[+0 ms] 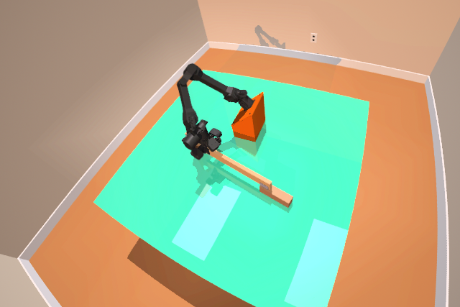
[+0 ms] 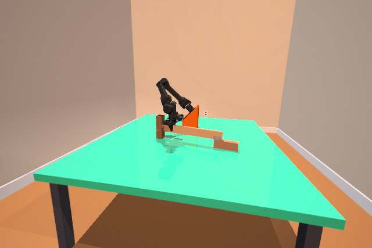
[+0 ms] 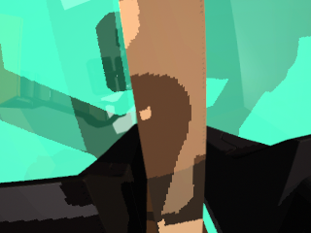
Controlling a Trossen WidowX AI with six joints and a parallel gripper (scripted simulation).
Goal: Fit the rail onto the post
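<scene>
The fingers (image 2: 170, 127) pinch the wooden bed rail (image 1: 241, 167) (image 2: 195, 131) (image 3: 167, 44) near the wooden post (image 2: 160, 126), its near end raised off the counter (image 1: 297, 140) (image 2: 186, 173). The far end sits at the bracket (image 1: 264, 186) (image 2: 217, 137) on the footboard block (image 1: 282, 196) (image 2: 226, 145). Full peg seating cannot be confirmed; release remains.

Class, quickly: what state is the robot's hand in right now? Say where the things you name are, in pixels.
Hand (image 1: 212, 152) (image 2: 171, 128) (image 3: 158, 127): closed on the wooden rail (image 1: 241, 167) (image 2: 195, 131) (image 3: 167, 49), near its post end.
</scene>
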